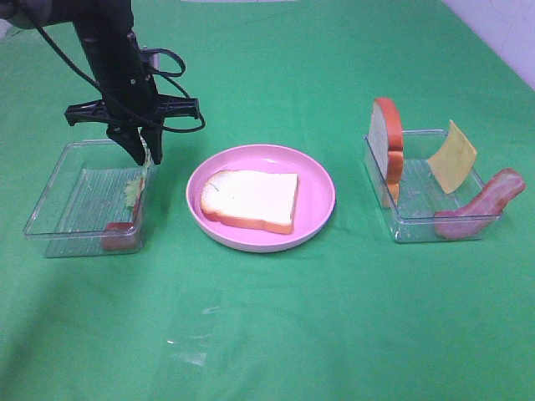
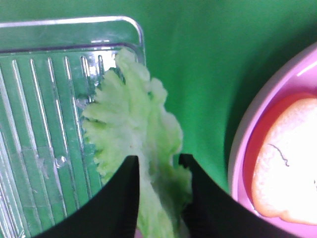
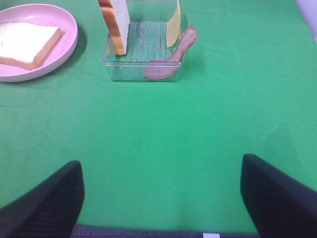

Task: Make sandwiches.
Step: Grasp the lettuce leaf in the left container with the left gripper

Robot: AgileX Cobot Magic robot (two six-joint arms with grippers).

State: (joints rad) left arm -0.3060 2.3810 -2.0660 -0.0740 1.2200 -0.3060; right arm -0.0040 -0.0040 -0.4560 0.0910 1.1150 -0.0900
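Two trays [image 1: 75, 244] flanked one plate [image 1: 318, 196], with two bread slices [image 1: 251, 199], two bacon strips [image 1: 478, 209], one cheese square [image 1: 452, 157]. Left gripper [image 2: 158, 158] was closing on the one lettuce leaf [image 2: 129, 114]; right gripper [image 3: 161, 163] gaped.

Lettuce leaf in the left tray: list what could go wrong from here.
1. The left fingers are closing on only one end of the floppy pale green lettuce leaf; it could slip out or fold when lifted.
2. The leaf leans over the wall of the clear plastic tray; lifting might snag that wall and drag the tray.
3. A drooping leaf may land off the white bread slice on the round pink plate.
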